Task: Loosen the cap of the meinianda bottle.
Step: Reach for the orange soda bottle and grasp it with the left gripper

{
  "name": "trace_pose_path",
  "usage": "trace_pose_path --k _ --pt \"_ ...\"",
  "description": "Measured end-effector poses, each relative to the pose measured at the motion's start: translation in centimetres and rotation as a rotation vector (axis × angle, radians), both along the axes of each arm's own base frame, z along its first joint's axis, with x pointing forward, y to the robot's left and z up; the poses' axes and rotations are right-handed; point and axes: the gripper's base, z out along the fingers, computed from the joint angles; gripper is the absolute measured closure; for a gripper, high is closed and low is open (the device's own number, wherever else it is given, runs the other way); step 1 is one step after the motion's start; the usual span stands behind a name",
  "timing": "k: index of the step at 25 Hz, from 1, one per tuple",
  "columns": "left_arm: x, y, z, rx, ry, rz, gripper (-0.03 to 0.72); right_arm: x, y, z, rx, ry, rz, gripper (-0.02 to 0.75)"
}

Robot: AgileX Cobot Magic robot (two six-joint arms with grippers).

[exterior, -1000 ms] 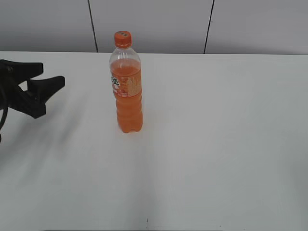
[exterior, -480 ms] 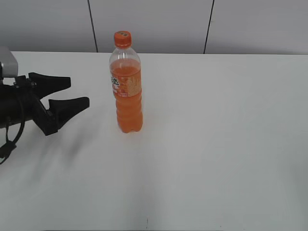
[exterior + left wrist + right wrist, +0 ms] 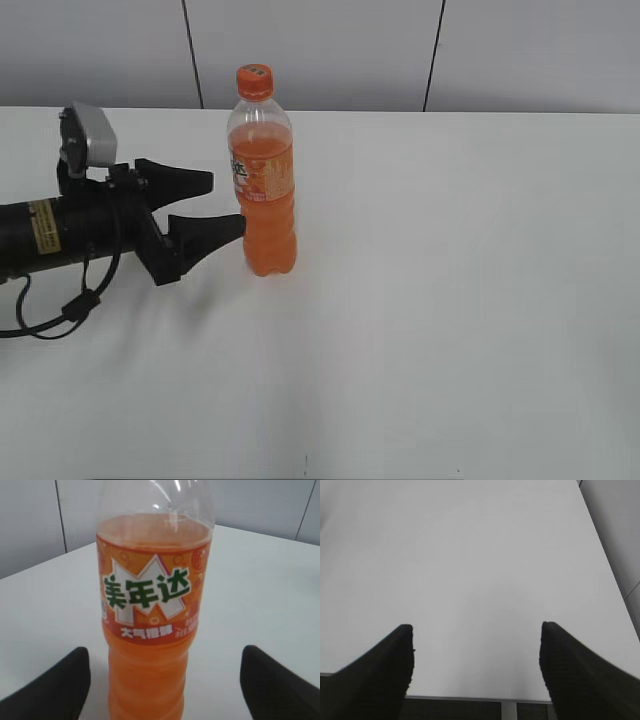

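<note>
— What am I seeing from the outside camera?
— The bottle (image 3: 265, 185) is standing upright on the white table (image 3: 450, 280), cap (image 3: 254, 81) on top. My left gripper (image 3: 228, 205) is reaching in level from the left, fingers spread, tips just beside the bottle's lower body.
— And the left wrist camera?
— I'm looking at the label close up; both fingers (image 3: 50, 690) are standing wide on either side of the bottle, gripping nothing.
— Right wrist?
— The right gripper (image 3: 476, 652) is hanging open over bare table.
</note>
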Motion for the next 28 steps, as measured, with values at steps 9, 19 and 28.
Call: trace_pose_path --k 9,19,28 --pt "2.3 -2.9 -1.3 0.037 -0.008 -0.028 0.126 0.0 0.0 0.0 0.000 0.000 0.000 0.150" --pt "3.5 -4.8 -2.2 0.031 -0.006 -0.026 0.126 0.0 0.0 0.0 0.000 0.000 0.000 0.150" --pt "3.8 -4.9 -2.1 0.023 -0.001 0.007 0.200 0.0 0.0 0.0 0.000 0.000 0.000 0.150"
